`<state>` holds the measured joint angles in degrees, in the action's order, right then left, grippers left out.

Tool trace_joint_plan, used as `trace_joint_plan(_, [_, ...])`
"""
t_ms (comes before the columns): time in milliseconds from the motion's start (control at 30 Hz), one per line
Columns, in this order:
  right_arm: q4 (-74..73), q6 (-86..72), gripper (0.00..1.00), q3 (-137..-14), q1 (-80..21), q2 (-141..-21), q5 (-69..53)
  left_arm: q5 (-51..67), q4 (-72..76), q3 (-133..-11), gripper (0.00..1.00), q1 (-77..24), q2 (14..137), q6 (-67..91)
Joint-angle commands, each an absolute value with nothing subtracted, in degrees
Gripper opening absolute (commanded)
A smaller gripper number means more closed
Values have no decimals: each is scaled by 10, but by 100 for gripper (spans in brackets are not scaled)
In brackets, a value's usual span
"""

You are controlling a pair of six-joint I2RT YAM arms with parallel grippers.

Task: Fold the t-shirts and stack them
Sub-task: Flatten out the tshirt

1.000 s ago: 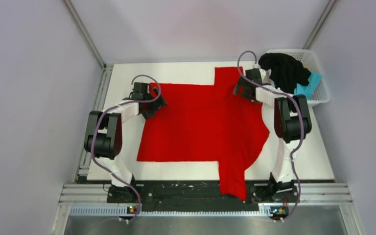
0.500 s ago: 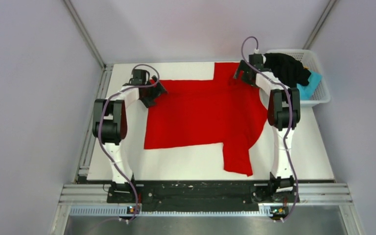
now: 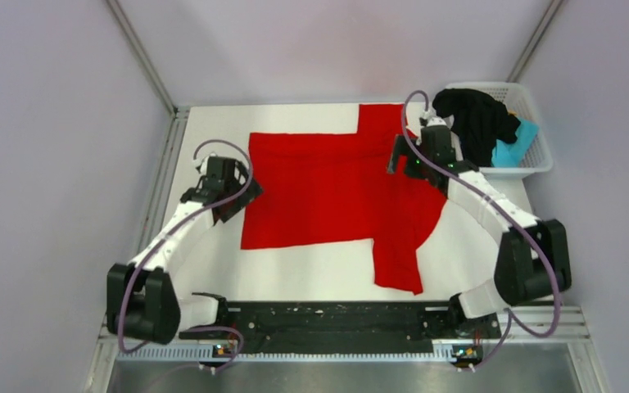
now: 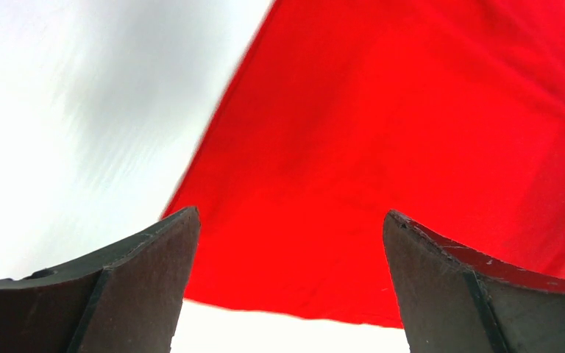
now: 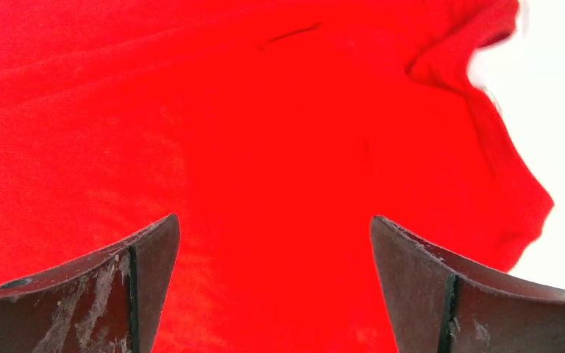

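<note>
The red t-shirt (image 3: 328, 188) lies spread on the white table, one sleeve at the far edge and one toward the near edge. My left gripper (image 3: 242, 192) is open and empty over the shirt's left edge; the left wrist view shows the red cloth (image 4: 382, 147) and bare table between the fingers. My right gripper (image 3: 409, 155) is open and empty over the shirt's right part; the right wrist view shows mostly red cloth (image 5: 265, 147) under it. The black t-shirt (image 3: 477, 116) and the light blue t-shirt (image 3: 514, 147) sit in the basket.
The white lattice basket (image 3: 532, 102) stands at the table's far right corner. White table (image 3: 311, 278) shows in front of the shirt. Grey walls and metal frame rails surround the table.
Both grippers rose from the shirt's far edge and drew back toward me. The left gripper moved back along the left edge. The shirt now lies flat.
</note>
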<state>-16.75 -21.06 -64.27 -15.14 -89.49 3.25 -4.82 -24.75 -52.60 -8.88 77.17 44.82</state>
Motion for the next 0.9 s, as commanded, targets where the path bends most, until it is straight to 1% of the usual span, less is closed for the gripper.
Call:
trace_joint_plan(0, [-105,-244,99,-523,-143,-771,14,-152,-355,-426,99,-102,667,495])
trace_joint_plan(67, [-90,-260,99,-465,-142,-709,28,-148,-371,-370,99,-105,613,513])
trace_joint_plan(167, [-70,-273,99,-400,-142,-620,46,-96,-337,-297,99,-105,550,518])
trace_joint_plan(233, [-59,-274,99,-364,-142,-568,49,-81,-311,-268,99,-106,531,522])
trace_joint_plan(367, [-40,-273,99,-313,-142,-486,55,-68,-268,-259,96,-106,547,523])
trace_joint_plan(467, [-30,-274,99,-295,-142,-449,56,-61,-233,-261,90,-106,587,521])
trace_joint_plan(567, [-28,-273,99,-288,-142,-436,55,-61,-218,-273,82,-105,631,520])
trace_joint_plan(667, [-29,-272,99,-287,-142,-437,65,-53,-208,-289,68,-106,668,516])
trace_joint_plan(700, [-32,-272,99,-287,-142,-439,68,-45,-201,-291,60,-106,676,515])
trace_joint_plan(767, [-32,-272,99,-287,-142,-445,70,-30,-181,-289,49,-106,691,513])
trace_joint_plan(867, [-33,-272,99,-289,-142,-457,75,-13,-160,-289,38,-106,708,509])
